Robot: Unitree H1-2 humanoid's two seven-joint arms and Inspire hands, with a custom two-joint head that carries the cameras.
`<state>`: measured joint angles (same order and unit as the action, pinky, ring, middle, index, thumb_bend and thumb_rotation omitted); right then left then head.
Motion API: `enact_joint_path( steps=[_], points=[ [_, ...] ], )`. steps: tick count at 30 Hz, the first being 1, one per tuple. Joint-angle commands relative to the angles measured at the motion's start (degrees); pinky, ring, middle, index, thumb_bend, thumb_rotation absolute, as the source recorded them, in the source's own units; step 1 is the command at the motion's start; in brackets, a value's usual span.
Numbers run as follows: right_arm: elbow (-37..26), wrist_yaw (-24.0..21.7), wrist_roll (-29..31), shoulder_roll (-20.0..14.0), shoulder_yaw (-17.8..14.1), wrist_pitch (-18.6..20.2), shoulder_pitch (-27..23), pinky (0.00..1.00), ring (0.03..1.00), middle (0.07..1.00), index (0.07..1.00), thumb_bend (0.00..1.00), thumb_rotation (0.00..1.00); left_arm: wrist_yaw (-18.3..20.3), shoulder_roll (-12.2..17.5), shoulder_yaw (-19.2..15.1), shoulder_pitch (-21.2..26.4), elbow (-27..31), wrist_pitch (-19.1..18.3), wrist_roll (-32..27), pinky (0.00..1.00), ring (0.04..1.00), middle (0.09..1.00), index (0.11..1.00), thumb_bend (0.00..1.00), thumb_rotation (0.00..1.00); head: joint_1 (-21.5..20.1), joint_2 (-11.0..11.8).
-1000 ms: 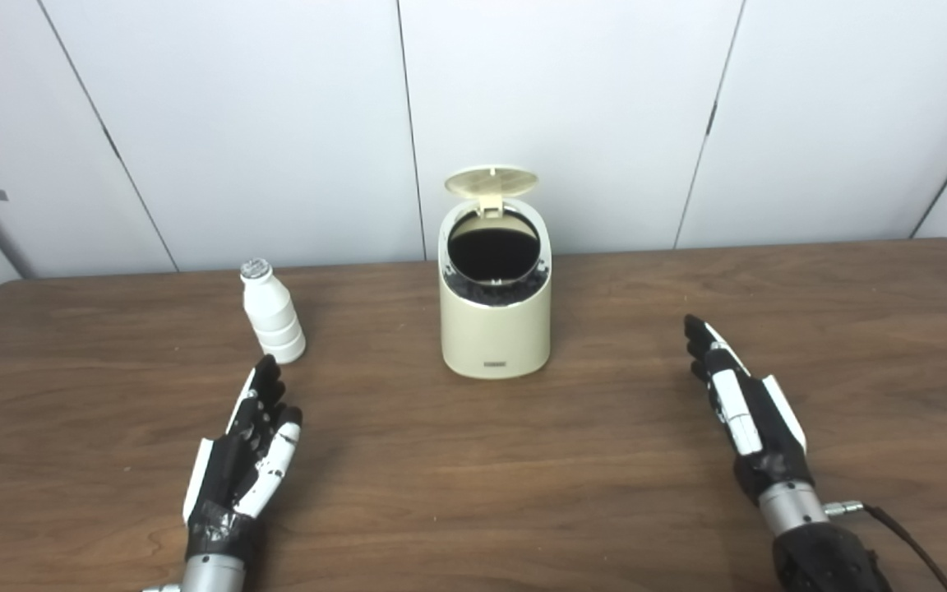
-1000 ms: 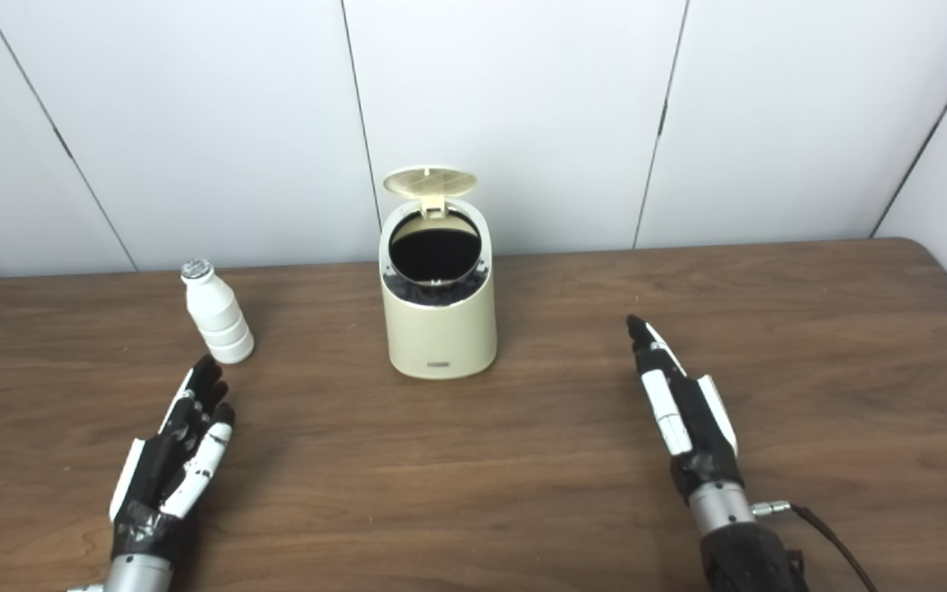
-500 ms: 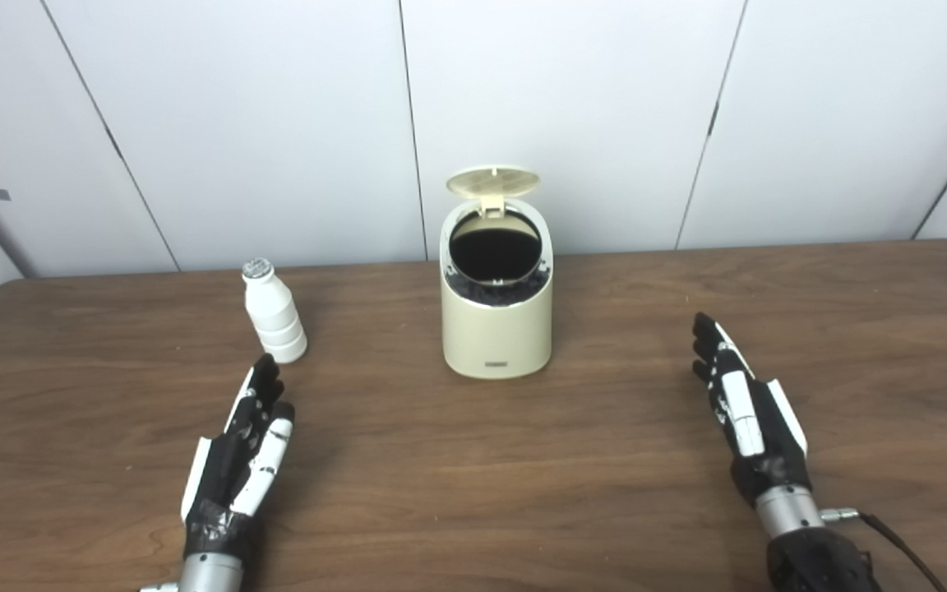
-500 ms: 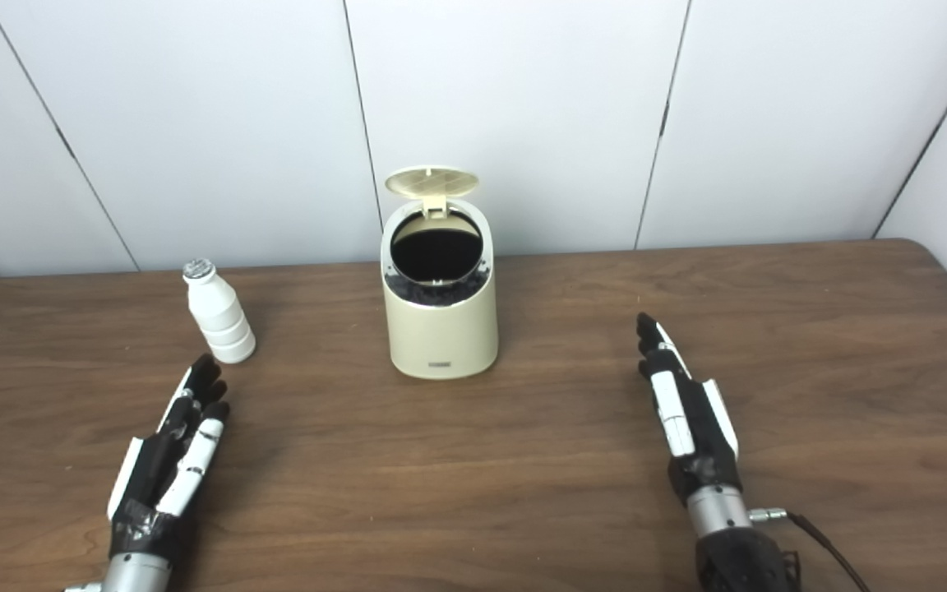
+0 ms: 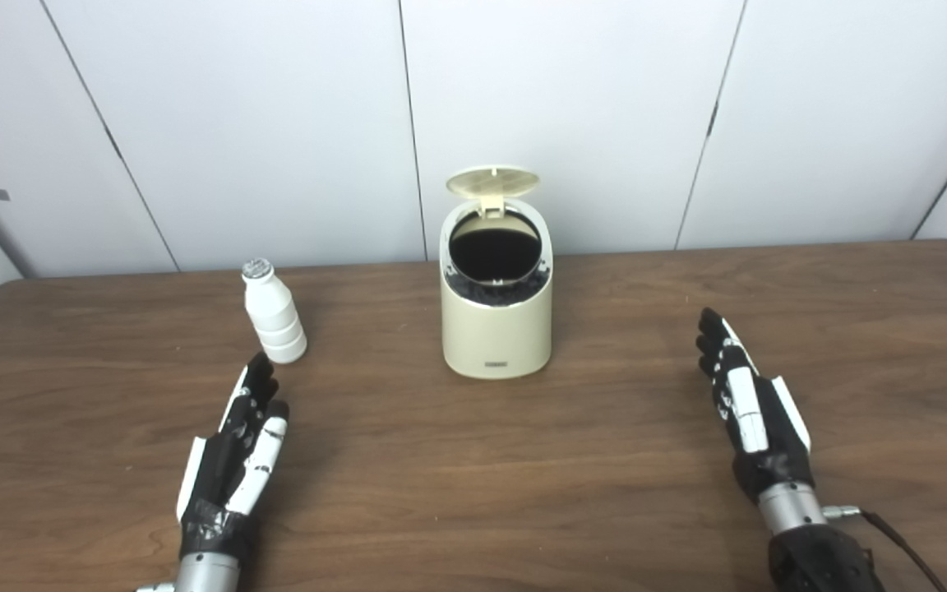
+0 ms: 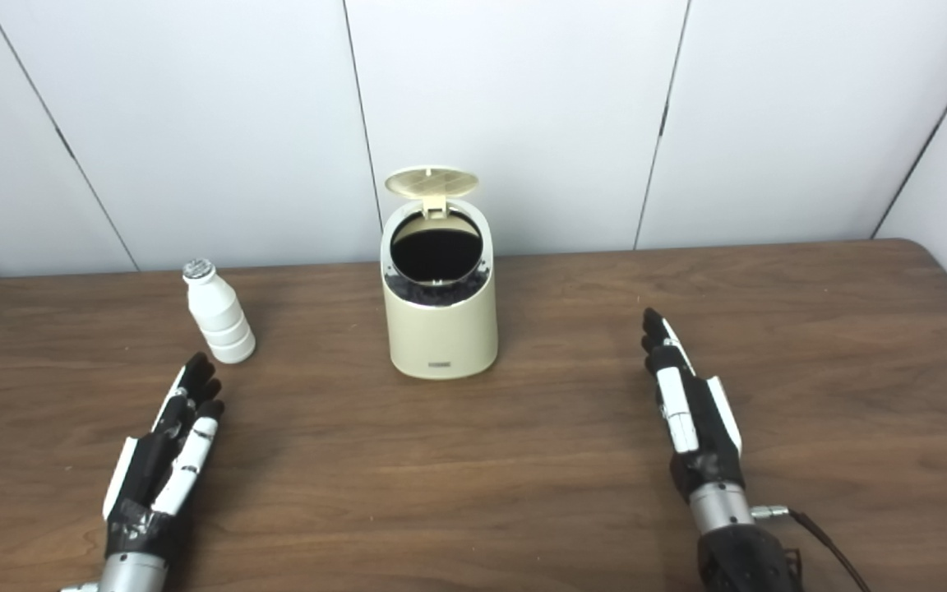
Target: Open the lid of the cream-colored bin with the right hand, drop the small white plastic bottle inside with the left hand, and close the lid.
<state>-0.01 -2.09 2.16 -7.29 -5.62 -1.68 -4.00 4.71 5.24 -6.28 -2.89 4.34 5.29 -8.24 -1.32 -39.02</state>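
The cream-colored bin (image 5: 496, 333) stands mid-table with its round lid (image 5: 493, 182) tipped up at the back, showing a dark inside. A small white plastic bottle (image 5: 274, 324) with a silver cap stands upright to the bin's left. My left hand (image 5: 233, 450) hovers open above the table just in front of the bottle, fingertips a short gap from its base. My right hand (image 5: 749, 407) hovers open above the table, well to the right of the bin, fingers stretched forward.
The brown wooden table (image 5: 473, 477) reaches to a white panelled wall (image 5: 276, 123) right behind the bin. A cable (image 5: 893, 534) trails from my right wrist near the bottom edge.
My right hand has slid a little to the right, away from the bin. My left hand has eased slightly left and back. Bin, lid and bottle stand unchanged.
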Motion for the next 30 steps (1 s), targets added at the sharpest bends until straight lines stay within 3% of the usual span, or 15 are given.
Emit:
enact_joint_path(
  steps=[1, 4, 11, 20, 25, 30],
  points=[
    [-1.15, 0.01, 0.48, -0.44, -0.38, -1.25, -0.36, 0.99, 0.966, 0.969, 0.951, 0.6, 1.0, -0.8, -0.07, -0.45, -0.39, 0.16, -0.45, -0.08, 1.0, 1.0, 1.0, 1.0, 0.32, 0.52, 0.1, -0.06],
    [-1.72, -0.11, 0.14, -1.02, -0.41, -0.5, -0.23, 0.99, 0.965, 0.969, 0.947, 0.58, 1.0, -2.35, -0.38, -0.66, -0.37, 1.84, -2.58, 1.58, 1.0, 1.0, 1.0, 1.0, 0.37, 0.51, 0.39, -0.03],
    [-1.7, -0.54, 0.79, -1.88, -0.69, -0.1, -0.04, 0.99, 0.963, 0.966, 0.951, 0.58, 1.0, -4.73, -0.63, -0.57, -0.37, 6.42, -5.98, 5.98, 1.0, 1.0, 0.973, 0.994, 0.54, 0.32, 1.1, -0.16],
    [-0.59, -0.79, 1.32, -2.33, -0.58, -0.73, -0.63, 0.99, 0.971, 0.967, 0.953, 0.6, 0.99, -7.25, -0.04, -1.22, 0.87, 11.63, -9.41, 12.17, 0.94, 0.952, 0.949, 0.962, 0.65, 0.31, 2.36, 0.0],
    [-0.13, -1.27, 1.83, -2.61, -0.5, -0.59, -0.88, 0.99, 0.979, 0.969, 0.956, 0.59, 0.99, -8.84, 0.81, -2.44, 2.92, 11.59, -11.81, 14.8, 0.9, 0.912, 0.932, 0.95, 0.7, 0.31, 2.69, 0.14],
    [0.1, -1.51, 1.66, -2.84, -0.41, -0.85, -1.03, 1.0, 0.984, 0.973, 0.96, 0.6, 0.99, -8.26, 1.53, -3.04, 4.36, 11.36, -13.32, 14.05, 0.89, 0.92, 0.924, 0.932, 0.72, 0.29, 2.57, 0.1]
  ],
)
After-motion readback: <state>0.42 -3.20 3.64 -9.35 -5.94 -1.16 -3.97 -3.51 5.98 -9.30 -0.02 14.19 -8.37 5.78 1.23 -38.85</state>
